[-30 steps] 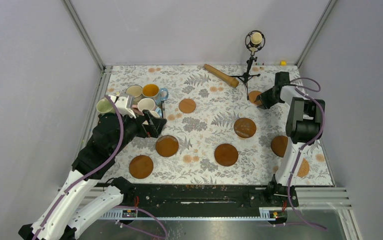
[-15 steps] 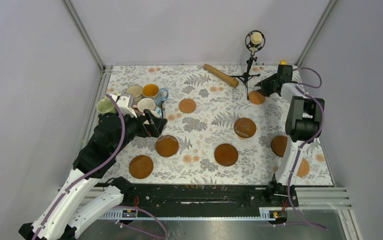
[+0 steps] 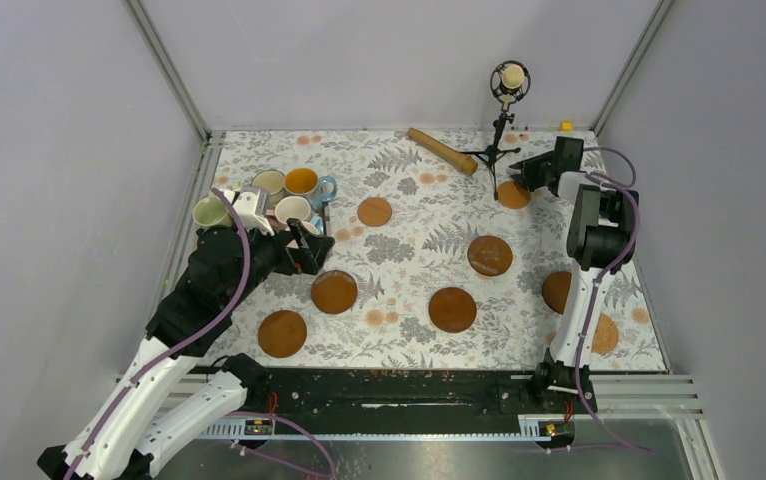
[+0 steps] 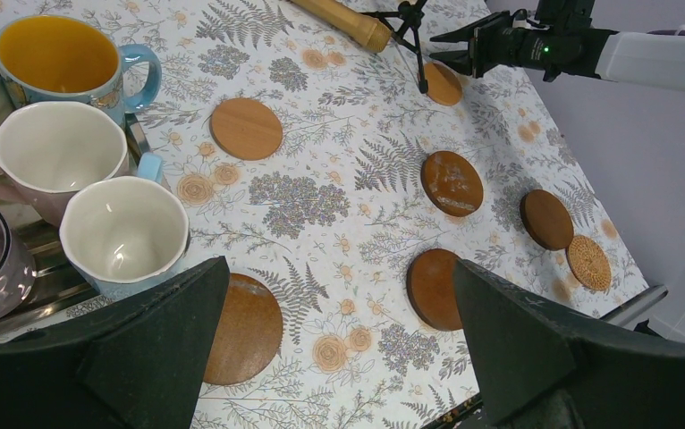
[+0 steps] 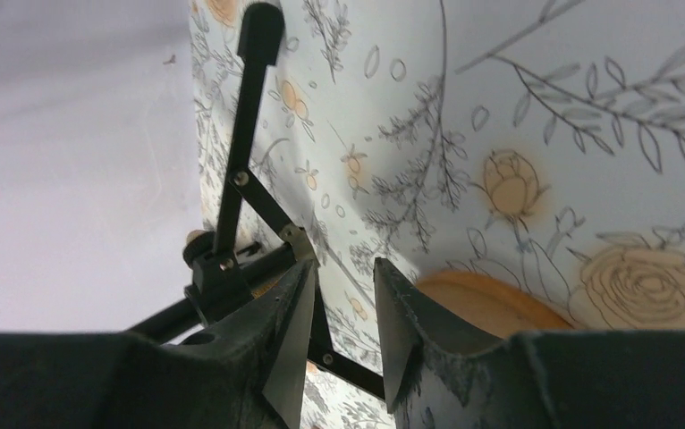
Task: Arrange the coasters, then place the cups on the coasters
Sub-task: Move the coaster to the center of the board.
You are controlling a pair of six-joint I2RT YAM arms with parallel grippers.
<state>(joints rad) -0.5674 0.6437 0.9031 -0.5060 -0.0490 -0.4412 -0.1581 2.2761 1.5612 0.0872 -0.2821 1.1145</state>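
Observation:
Several brown coasters lie spread over the flowered table, among them one at the middle back (image 3: 374, 211), one at the front left (image 3: 282, 333) and a small tan coaster (image 3: 512, 193) by the tripod. The cups stand bunched at the back left: a blue cup with a yellow inside (image 4: 57, 55), a pink cup (image 4: 57, 147), a light blue cup (image 4: 124, 234) and a light green cup (image 3: 209, 211). My left gripper (image 4: 339, 349) hangs wide open beside the cups, holding nothing. My right gripper (image 5: 343, 268) is low over the table just behind the small tan coaster (image 5: 486, 304), jaws slightly apart with nothing between them.
A microphone on a black tripod (image 3: 504, 120) stands at the back right, its legs right beside my right gripper. A wooden rolling pin (image 3: 442, 150) lies at the back. Grey walls close in the back and both sides.
My right gripper has drawn back from the small tan coaster toward the back right corner; the coaster stays on the table. The left arm has hardly moved.

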